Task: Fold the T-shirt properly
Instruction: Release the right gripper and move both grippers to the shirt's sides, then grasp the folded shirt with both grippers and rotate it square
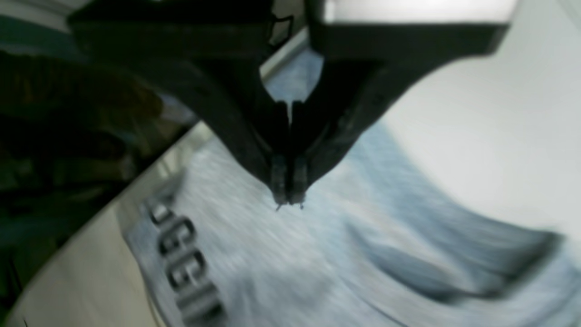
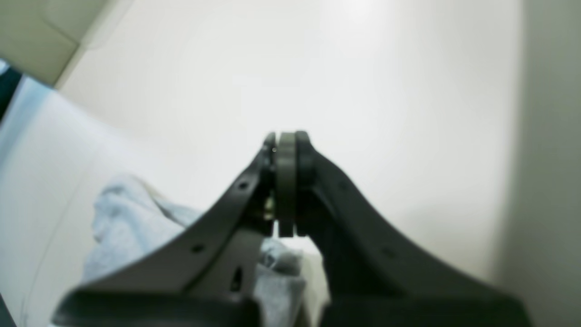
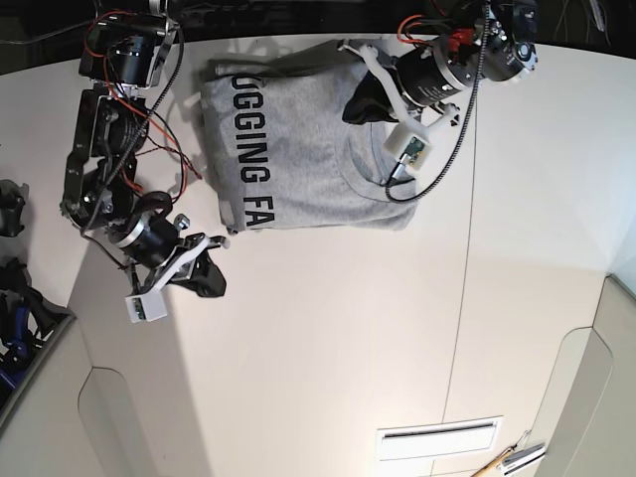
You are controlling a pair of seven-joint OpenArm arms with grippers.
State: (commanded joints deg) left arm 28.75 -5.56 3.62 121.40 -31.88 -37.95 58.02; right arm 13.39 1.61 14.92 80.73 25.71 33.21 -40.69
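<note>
Closed and empty, the left pincer (image 1: 289,200) hovers directly over the T-shirt (image 3: 298,149); the right pincer (image 2: 286,181), jaws together, sits beside its hem on the worktop (image 3: 348,328), farther off.

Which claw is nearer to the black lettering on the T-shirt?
Right. The right claw sits on bare table just below the lettering; the left claw hovers over the T-shirt, farther from the print.

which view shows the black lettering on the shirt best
The base view: the lettering runs sharp and nearly whole down the T-shirt. The left wrist view catches only a few blurred letters; the right wrist view shows none, just bunched grey cloth.
</note>
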